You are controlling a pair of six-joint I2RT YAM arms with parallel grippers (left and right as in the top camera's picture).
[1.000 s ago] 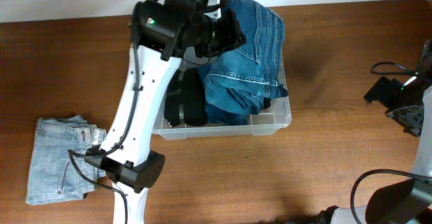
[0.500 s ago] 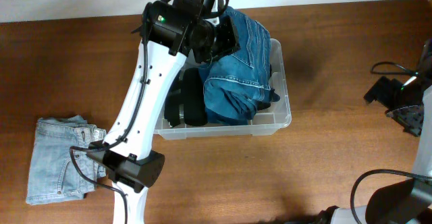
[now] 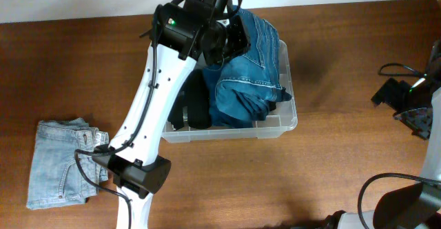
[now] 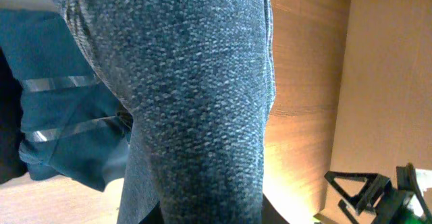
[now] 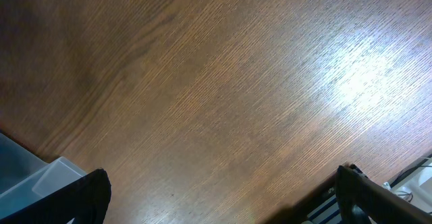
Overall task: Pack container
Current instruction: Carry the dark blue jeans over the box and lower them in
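Jaws on the left arm (image 3: 155, 105) sit buried in denim, so I cannot tell whether they grip it or only press on it. The right arm's jaws stand wide apart over bare desk (image 3: 344, 174), holding nothing.

On that desk, the container (image 3: 227, 134) sits just right of centre, towards the far edge, unmoved from a second ago. The left arm has turned its wrist a little and come lower over it. The dark blue jeans (image 3: 248, 84) have shifted a little leftward. A second ago they spilled over the far right corner; now they are bunched inward and the right rim shows clear. I'd say this garment is nearly packed, though it heaps above the rim. A black item (image 3: 196, 105) lies beside it, as before. The pale folded jeans (image 3: 58, 163) wait untouched on the left, well apart.
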